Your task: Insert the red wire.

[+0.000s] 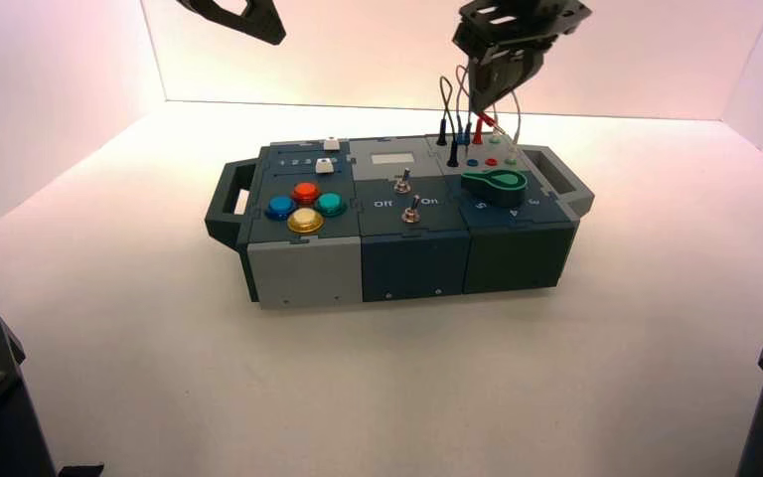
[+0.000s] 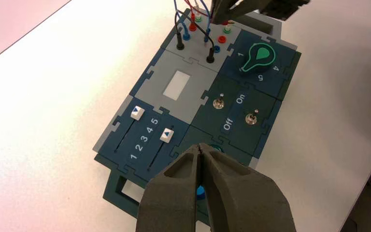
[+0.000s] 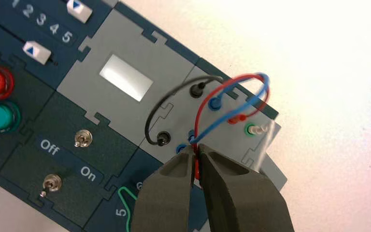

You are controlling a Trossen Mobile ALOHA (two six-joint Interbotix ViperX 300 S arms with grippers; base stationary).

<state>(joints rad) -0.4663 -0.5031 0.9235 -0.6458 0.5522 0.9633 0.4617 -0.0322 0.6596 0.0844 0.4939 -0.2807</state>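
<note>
Red wire [image 3: 204, 99] looping—right wrist view only, blue slider numerals visibleRight wrist view—red wire's [image 3: 204, 99] loop, left wrist view—loop cropped

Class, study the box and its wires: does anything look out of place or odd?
One thing: the blue wire's plug stands beside the blue socket, not in it. Nothing looks spilled or damaged.
</note>
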